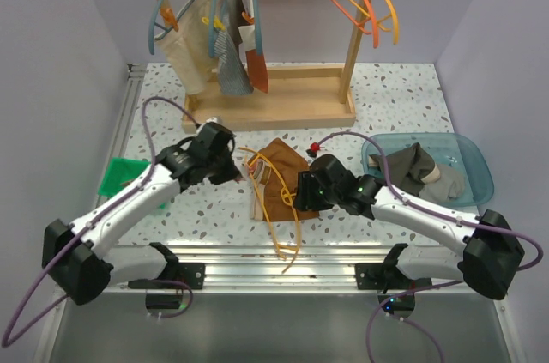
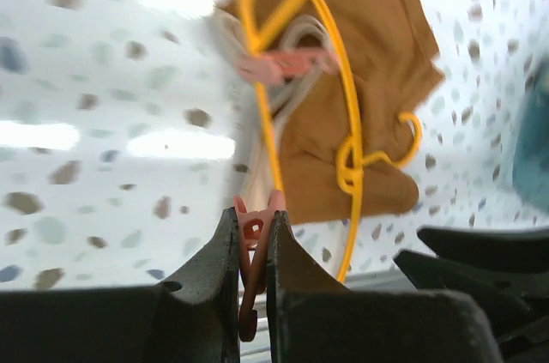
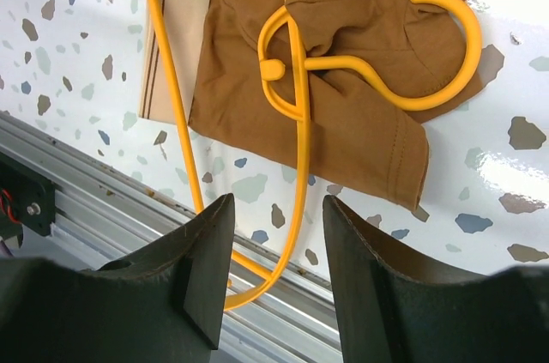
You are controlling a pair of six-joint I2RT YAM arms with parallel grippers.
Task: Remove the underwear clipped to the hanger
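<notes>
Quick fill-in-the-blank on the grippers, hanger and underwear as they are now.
The left gripper is shut on a pink ____ of the yellow hanger.
The right gripper is ____, holding nothing.
The underwear lies on the ____, not on the wooden rack.
Missing: clip; open; table.

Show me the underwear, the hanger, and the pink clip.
underwear [image 3: 360, 148]: right wrist view, brown fabric below the hook.
hanger [image 3: 334, 63]: right wrist view, hook's shank.
pink clip [image 2: 253, 230]: left wrist view, end between the fingers.
</notes>
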